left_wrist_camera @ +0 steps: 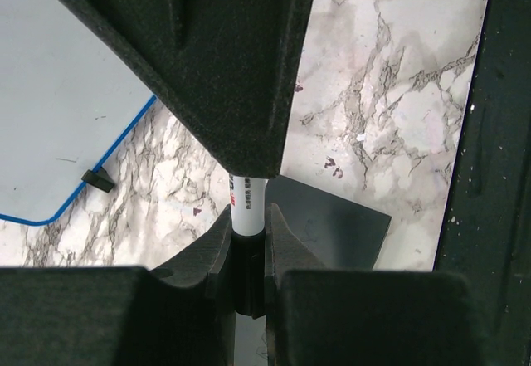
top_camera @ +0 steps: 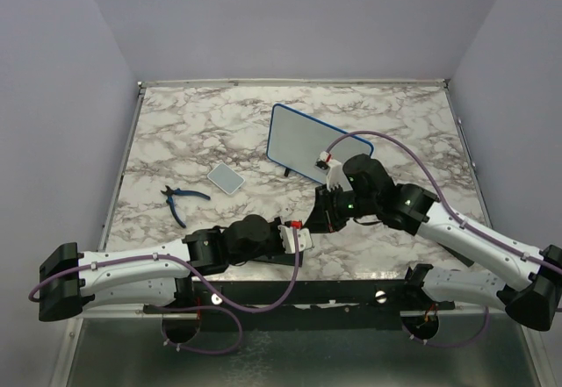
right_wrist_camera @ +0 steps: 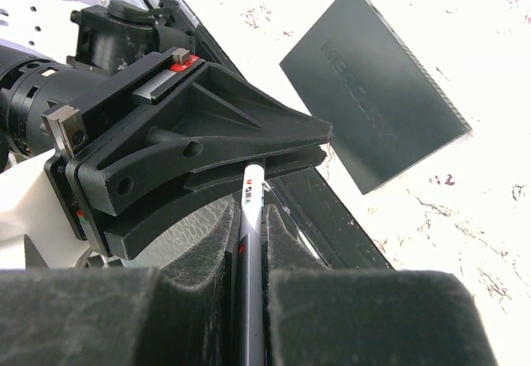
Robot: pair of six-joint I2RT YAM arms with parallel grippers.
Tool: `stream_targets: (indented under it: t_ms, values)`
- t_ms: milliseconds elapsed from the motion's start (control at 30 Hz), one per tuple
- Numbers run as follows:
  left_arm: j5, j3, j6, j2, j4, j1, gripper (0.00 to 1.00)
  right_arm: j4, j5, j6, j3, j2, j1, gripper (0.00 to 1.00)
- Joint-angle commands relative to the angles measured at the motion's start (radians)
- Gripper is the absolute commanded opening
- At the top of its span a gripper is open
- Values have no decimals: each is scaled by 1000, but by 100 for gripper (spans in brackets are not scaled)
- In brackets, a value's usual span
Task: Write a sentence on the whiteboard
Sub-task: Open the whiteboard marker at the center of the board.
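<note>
Right now both arms meet over one marker (left_wrist_camera: 247,207), just on the near side of the whiteboard (top_camera: 303,139), which stands propped on its small black feet on the marble table (top_camera: 176,132), its face turned toward the arms. The left gripper (left_wrist_camera: 247,246) is closed narrow on the dark end of the marker. The right gripper (right_wrist_camera: 251,241) is pinched on the white barrel of the same marker, so the two sit nose to nose with the marker running straight between them. From where I stand the whiteboard looks bare; I can make out no sentence on it. My reading is that this is the preparation step, either pulling the cap off or passing the marker from one arm to the other. I cannot tell which, since the tip is hidden inside the grip. The next move calls for a straight pull along the marker's length with one grip kept firm. The writing arm then has to bring the tip to the whiteboard's face and touch lightly, because a propped board may tip back under a push. A black pad (right_wrist_camera: 373,117) lies flat close to the whiteboard's near edge, below the grippers. A small pale tile (top_camera: 226,177) sits to the whiteboard's left, with blue-handled pliers (top_camera: 180,201) farther left of that.
</note>
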Motion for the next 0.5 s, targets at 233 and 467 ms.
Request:
stream_targets:
  t_ms: [233, 467]
  values:
    - [-24, -19, 7, 1, -9, 6, 0, -129, 162, -70, 59, -96, 8, 0]
    - [-30, -22, 12, 36, -11, 7, 0, -235, 234, -113, 119, -89, 8, 0]
